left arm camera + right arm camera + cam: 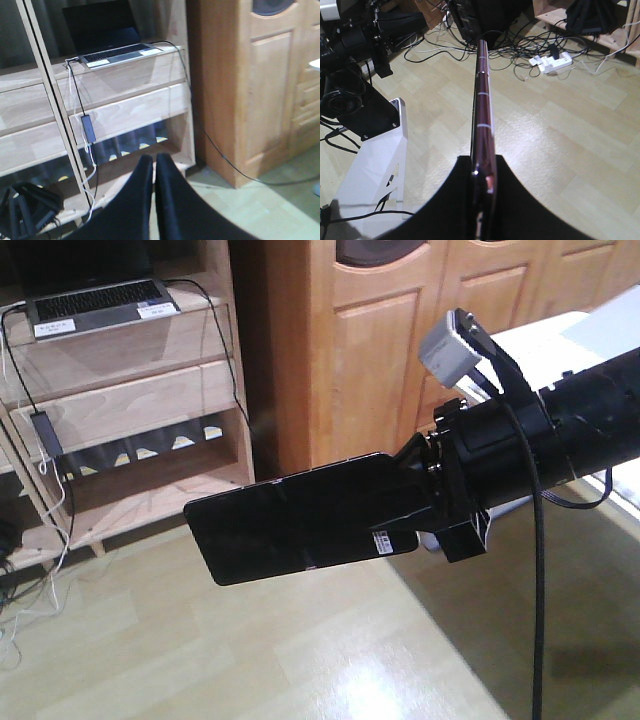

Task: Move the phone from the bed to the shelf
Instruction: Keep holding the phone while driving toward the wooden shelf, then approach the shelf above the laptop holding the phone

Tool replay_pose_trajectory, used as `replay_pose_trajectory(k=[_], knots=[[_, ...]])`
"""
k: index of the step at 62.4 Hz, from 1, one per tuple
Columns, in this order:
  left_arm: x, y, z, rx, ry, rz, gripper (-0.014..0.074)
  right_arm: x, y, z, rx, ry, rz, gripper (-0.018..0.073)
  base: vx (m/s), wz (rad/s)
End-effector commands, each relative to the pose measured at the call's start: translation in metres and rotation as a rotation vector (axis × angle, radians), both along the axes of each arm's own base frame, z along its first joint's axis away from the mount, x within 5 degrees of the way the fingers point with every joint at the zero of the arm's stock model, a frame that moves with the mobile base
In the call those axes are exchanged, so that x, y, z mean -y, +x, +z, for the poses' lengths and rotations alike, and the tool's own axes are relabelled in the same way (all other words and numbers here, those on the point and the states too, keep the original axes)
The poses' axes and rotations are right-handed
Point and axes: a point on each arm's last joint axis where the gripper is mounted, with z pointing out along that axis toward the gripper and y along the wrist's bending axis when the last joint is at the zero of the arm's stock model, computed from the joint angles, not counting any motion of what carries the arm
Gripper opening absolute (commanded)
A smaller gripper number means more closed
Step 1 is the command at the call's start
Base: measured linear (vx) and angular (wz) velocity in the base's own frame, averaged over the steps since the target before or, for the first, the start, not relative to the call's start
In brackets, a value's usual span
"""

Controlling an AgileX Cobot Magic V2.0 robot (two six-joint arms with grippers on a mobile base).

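Since the phone [290, 525] hangs in the air and the bed shows behind the right arm, the step in hand looks like the carry toward the shelf [130, 400].

In the front view the shelf, thick pale planks with open compartments, fills the ten o'clock corner. A grey laptop [95, 302] sits on its top board and cables hang down its face. A tall orange-brown cupboard [370, 350] stands just beside it at twelve o'clock. Pale wood floor [200, 660] spreads below.

The right arm [590, 420] reaches in from three o'clock. The phone juts from it toward nine o'clock, broad face to the front camera, over bare floor and well apart from the shelf.

The right gripper [484, 162] is clamped on the phone's three o'clock end. In its wrist view the phone runs edge-on between the two fingers, pinkish rim pointing to twelve o'clock, with most of its length free beyond the fingertips. A small white sticker [392, 540] lies on the held end, just beside the gripper.

The left gripper [153, 165] faces the shelf, its fingers drawn together with only a sliver between them and nothing held.

The next move likely calls for travel toward ten o'clock, then turning the phone flat to slide it onto a free plank. The long free end could knock a plank edge, and a grip at one end may let the phone pivot.
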Motion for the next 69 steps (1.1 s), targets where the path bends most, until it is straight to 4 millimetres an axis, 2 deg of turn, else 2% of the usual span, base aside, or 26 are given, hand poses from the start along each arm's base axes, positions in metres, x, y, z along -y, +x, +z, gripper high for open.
replay_pose_trajectory(k=[1, 69], knots=[[0.0002, -0.0013, 0.0145, 0.108, -0.011, -0.002, 0.0001, -0.0013, -0.0127, 0.0230, 0.012, 0.095, 0.047, -0.0002, 0.43, 0.14], [0.0002, -0.0013, 0.0145, 0.108, -0.011, -0.002, 0.0001, -0.0013, -0.0127, 0.0230, 0.012, 0.095, 0.047, -0.0002, 0.41, 0.24]])
